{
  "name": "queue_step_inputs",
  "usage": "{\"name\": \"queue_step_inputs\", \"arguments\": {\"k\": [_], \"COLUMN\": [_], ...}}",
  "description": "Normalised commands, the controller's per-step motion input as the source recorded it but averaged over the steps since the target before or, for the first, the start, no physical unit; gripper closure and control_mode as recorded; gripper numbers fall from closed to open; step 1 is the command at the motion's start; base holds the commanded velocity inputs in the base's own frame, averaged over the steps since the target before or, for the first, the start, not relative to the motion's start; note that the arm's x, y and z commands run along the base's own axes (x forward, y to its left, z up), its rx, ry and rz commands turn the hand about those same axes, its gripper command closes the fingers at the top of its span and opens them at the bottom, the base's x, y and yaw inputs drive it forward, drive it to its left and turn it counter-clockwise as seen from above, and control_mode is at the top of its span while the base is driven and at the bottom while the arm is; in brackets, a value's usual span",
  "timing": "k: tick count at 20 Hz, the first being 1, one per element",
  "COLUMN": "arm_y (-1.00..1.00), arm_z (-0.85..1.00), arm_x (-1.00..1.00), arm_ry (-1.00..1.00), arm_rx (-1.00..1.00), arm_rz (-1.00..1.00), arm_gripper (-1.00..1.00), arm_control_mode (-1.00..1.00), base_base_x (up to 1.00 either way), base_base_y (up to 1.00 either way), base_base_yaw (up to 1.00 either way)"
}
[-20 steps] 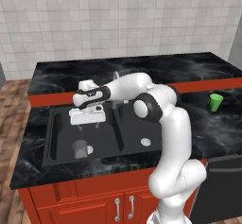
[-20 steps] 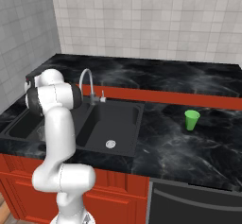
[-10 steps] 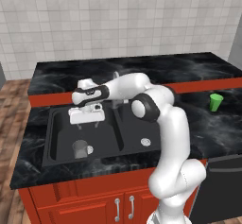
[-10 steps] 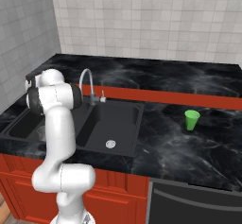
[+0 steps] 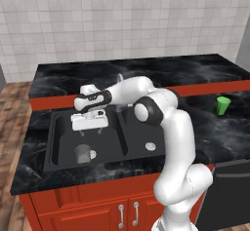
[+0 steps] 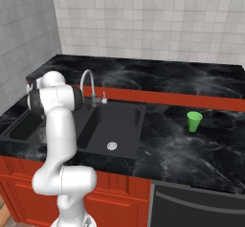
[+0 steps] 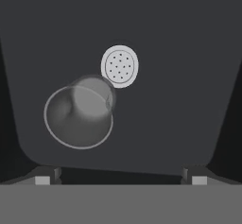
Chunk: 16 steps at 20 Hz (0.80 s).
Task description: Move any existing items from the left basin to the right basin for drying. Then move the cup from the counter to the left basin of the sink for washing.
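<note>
The sink [image 5: 63,152] is matte black with a shiny metal drain [image 7: 120,66]. The tumbler [image 7: 80,116] looks like dull grey translucent glass. The desk [image 6: 191,149] is glossy black marble with faint white veins.

A pale tiled wall [image 5: 127,25] rises behind the back edge of the worktop, and in the right base view a second tiled wall [image 6: 24,39] meets it at the left corner. Wooden flooring [image 5: 12,103] shows at the left end. Red cabinet doors with silver handles [image 5: 128,214] stand below the front edge, beside a dark appliance front [image 6: 196,211].
</note>
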Motion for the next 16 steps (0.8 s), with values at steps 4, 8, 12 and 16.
{"name": "queue_step_inputs", "arguments": {"k": [4, 8, 12, 16], "arm_y": [0.00, 0.03, 0.06, 0.06], "arm_z": [-0.10, -0.13, -0.19, -0.27], "arm_x": [0.00, 0.05, 0.01, 0.00], "arm_ry": [0.00, 0.00, 0.00, 0.00], "arm_rx": [0.00, 0.00, -0.01, -0.04], "arm_rz": [0.00, 0.00, 0.00, 0.00], "arm_gripper": [-1.00, -1.00, -1.00, -1.00], "arm_control_mode": [-1.00, -1.00, -1.00, -1.00], "base_base_x": [0.00, 0.00, 0.00, 0.00], "base_base_y": [0.00, 0.00, 0.00, 0.00], "base_base_yaw": [0.00, 0.00, 0.00, 0.00]}}
